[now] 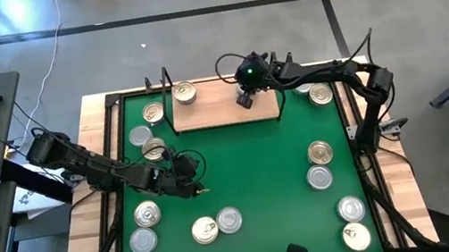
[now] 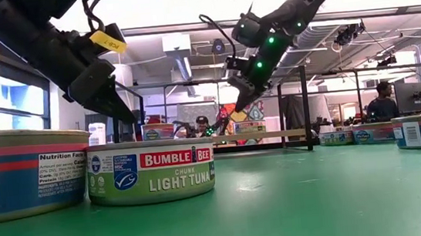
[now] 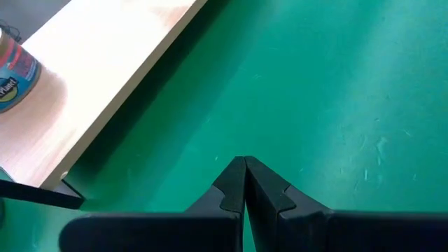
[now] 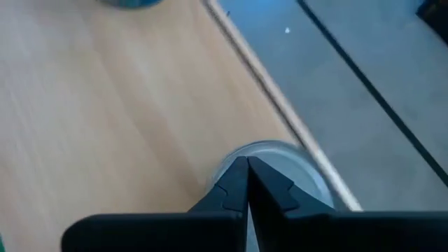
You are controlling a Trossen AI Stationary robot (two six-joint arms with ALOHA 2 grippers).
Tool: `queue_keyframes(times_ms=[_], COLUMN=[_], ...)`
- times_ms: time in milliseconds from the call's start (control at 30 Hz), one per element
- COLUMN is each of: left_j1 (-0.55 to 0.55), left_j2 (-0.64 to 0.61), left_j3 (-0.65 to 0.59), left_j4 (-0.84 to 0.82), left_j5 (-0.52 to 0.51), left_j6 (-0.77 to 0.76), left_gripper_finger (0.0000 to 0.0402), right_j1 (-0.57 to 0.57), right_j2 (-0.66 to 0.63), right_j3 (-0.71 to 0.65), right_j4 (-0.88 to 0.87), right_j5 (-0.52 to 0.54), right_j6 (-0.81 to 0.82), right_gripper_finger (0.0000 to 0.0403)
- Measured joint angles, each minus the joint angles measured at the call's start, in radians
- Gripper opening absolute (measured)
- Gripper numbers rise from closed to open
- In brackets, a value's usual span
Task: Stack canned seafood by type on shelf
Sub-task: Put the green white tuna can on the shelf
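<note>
The shelf [image 1: 222, 108] is a light wood board at the far middle of the green mat [image 1: 249, 167]. One tin [image 1: 185, 93] stands on its left part. My right gripper [image 4: 246, 162] is shut above the shelf's right half, over a silver-lidded tin [image 4: 287, 164] near the board's edge. That gripper also shows in the high view [image 1: 246, 100] and the low view [image 2: 237, 108]. My left gripper [image 3: 245, 164] is shut over bare mat, near side of the shelf [image 3: 105, 70], left of middle [image 1: 193, 185]. Several tins lie scattered on the mat. My right gripper points slantwise down at the silver tin's lid [image 4: 276, 157] with shut fingers. Its own fingertips hide the spot, so I cannot tell whether they touch the lid. The tin stands flat on the shelf.
Loose tins lie at the mat's left [image 1: 141, 135], near left [image 1: 147, 213], near middle [image 1: 229, 220], right [image 1: 320, 152] and far right [image 1: 321, 93]. In the low view a Bumble Bee tin [image 2: 151, 170] stands close in front. Black wire uprights [image 1: 166, 85] stand at the shelf's ends.
</note>
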Motion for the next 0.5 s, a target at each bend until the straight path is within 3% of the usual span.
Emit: queue_keyframes(times_ms=[500], left_j1=[0.0], left_j2=[0.0], left_j3=[0.0], left_j4=[0.0], left_j5=[0.001], left_j6=[0.0], left_gripper_finger=[0.0], right_j1=[0.0], right_j2=[0.039], right_j3=[0.001], right_j4=[-0.058], right_j5=[0.084], right_j6=[0.019], right_gripper_finger=[0.0])
